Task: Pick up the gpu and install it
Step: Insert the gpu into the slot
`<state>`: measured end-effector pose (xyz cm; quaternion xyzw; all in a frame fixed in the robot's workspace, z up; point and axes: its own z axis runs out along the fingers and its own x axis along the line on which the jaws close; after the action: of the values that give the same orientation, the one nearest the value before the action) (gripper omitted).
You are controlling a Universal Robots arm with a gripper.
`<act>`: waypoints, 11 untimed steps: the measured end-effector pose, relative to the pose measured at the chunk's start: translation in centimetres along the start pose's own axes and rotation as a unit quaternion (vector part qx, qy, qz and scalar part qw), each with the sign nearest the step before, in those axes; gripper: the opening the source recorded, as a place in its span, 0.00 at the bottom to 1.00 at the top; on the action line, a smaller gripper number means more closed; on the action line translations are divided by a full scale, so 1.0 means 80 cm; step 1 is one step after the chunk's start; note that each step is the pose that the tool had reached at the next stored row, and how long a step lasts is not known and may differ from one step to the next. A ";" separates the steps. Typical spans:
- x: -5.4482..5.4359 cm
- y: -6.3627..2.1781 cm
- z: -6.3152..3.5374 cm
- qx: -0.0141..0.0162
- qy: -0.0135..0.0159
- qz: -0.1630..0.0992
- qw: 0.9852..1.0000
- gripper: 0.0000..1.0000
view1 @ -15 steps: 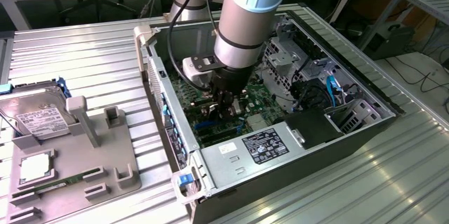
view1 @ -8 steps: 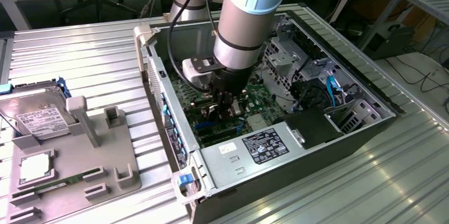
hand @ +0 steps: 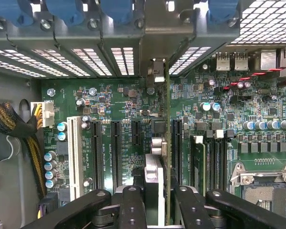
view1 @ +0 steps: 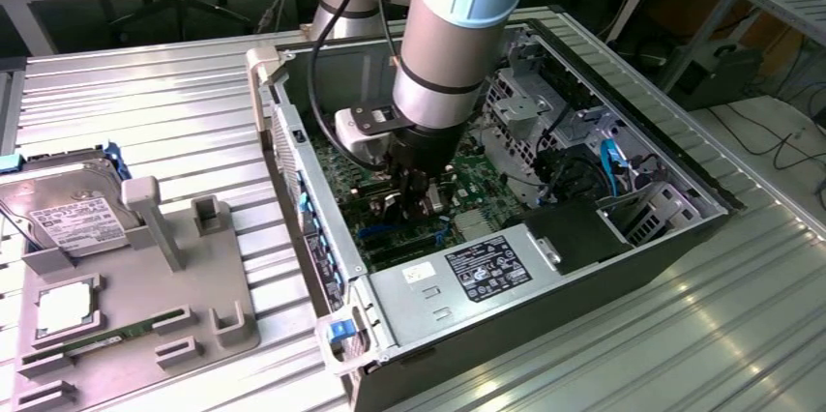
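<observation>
The claw (hand: pixel 155 202) is down inside the open PC case (view1: pixel 671 175), pinching the gpu (hand: pixel 168 143) between its black fingers (hand: pixel 131 207). The card stands on edge, upright over the green motherboard (hand: pixel 119 95), among the black expansion slots (hand: pixel 115 152); cannot tell if it is seated in one. On the desk (view1: pixel 155 93), near its edge at the exterior view's left, a grey holder (view1: pixel 142 277) carries a hard drive (view1: pixel 65 214) and a memory stick (view1: pixel 97 342).

- Gripper (view1: pixel 416 207): fingertips hidden down inside the computer case (view1: pixel 671 238) in the exterior view.
- Gpu (hand: pixel 166 157): seen edge-on in the wrist view; its near end is hidden between the fingers (hand: pixel 133 210).
- Hard drive (view1: pixel 65 219): cut off by the exterior view's left edge.
- Power supply label (view1: pixel 485 270): print too small to read.
</observation>
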<state>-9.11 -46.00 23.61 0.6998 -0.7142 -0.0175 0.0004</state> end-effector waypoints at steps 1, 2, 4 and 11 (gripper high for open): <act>0.000 0.000 0.000 0.000 0.000 0.000 1.000 0.28; 0.000 0.000 0.000 0.000 0.000 0.000 1.000 0.28; 0.000 0.000 0.000 0.000 0.000 0.000 1.000 0.28; 0.000 0.000 0.000 0.000 0.000 0.000 1.000 0.28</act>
<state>-9.11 -46.00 23.61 0.6998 -0.7142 -0.0175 0.0004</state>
